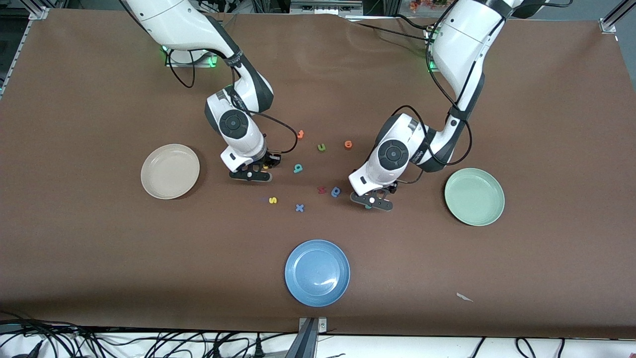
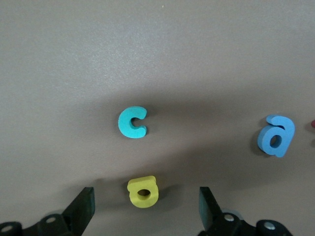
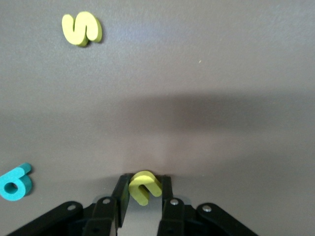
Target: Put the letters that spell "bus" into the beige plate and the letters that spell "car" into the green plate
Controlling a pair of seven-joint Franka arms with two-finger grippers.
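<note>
Right pincer (image 3: pixel 142 196) clamped on yellow u (image 3: pixel 144 187) at the tabletop (image 1: pixel 99 248) near the beige plate (image 1: pixel 170 171), bound there; left pincer (image 2: pixel 146 209) spread around yellow a (image 2: pixel 142 191) beside the green plate (image 1: pixel 474 196).

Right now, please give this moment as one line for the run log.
right gripper: shut on yellow u | left gripper: open around yellow a, teal c beside | beige plate, green plate: no letters
</note>
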